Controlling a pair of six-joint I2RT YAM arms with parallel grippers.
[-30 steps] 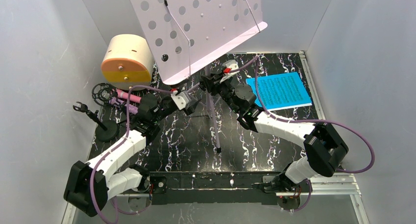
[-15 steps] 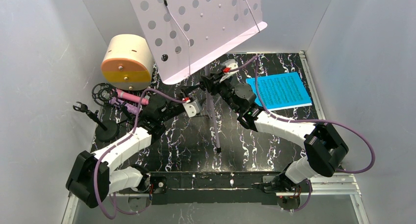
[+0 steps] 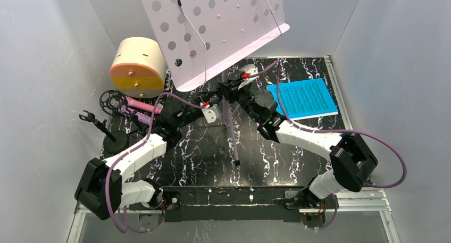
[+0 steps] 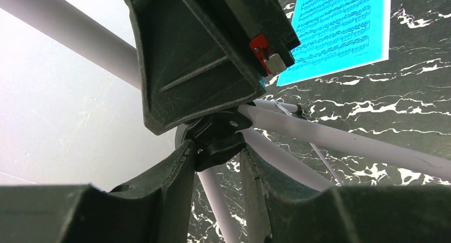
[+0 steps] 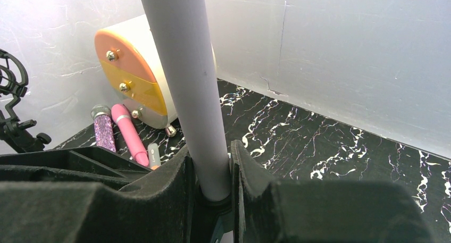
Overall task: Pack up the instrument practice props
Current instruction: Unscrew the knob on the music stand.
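Observation:
The lilac perforated music stand (image 3: 213,30) stands upright at mid-table. My right gripper (image 3: 226,91) is shut on its pole (image 5: 186,67), fingertips pressed to both sides (image 5: 210,147). My left gripper (image 3: 213,100) sits just below at the leg hub, its jaws (image 4: 215,147) closed against a black knob (image 4: 220,139). The blue and white sheet music (image 3: 303,98) lies flat at the back right. The pink microphone (image 3: 141,103) and the glittery purple mic (image 3: 133,114) lie side by side at the left, beside the black ring mount (image 3: 110,99) and a small black round-based stand.
A cream and orange round case (image 3: 138,62) stands at the back left corner. White walls (image 3: 48,94) close in three sides. The stand's thin legs (image 3: 234,142) spread across the marbled black mat, one foot reaching toward the near edge.
My left gripper has moved right to the stand's hub, and its jaws have narrowed onto the black knob. The right arm has not moved.

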